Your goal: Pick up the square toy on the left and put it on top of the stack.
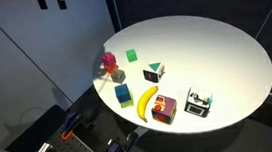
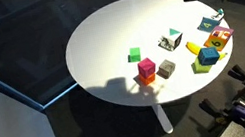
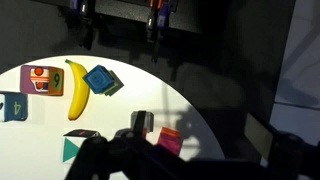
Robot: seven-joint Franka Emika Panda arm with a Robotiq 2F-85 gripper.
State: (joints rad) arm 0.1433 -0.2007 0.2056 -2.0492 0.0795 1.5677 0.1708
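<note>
One square toy (image 1: 156, 72) was set on the bench (image 1: 224, 47) near frame centre, right of the stack (image 1: 110, 61). The tool (image 1: 51, 2), seemingly spread wide and empty, was seen at upper left, well apart; the toy lay toward its lower right.

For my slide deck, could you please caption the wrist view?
Wrist view of the white table: banana beside a blue cube, red stack near the edge.
</note>
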